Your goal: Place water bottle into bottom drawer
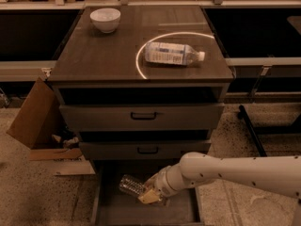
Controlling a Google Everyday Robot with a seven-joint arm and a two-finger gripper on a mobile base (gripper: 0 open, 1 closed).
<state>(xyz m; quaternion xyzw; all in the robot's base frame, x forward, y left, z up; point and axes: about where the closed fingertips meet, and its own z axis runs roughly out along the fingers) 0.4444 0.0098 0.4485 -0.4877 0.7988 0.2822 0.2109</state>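
Claw (149, 195) gripping water bottle (130, 184) | over open bottom drawer (141, 214) | arm extended low

A single camera is looking down from above and in front of the dark grey-brown three-drawer cabinet (108, 55), fairly near; the gripper (149, 196) is holding the clear crinkled water bottle (130, 185) at near centre.

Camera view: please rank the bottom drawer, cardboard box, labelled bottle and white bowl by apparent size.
1. bottom drawer, partly cut off
2. cardboard box
3. labelled bottle
4. white bowl, though farther away, so unsure
The gripper holds the water bottle over the drawer.
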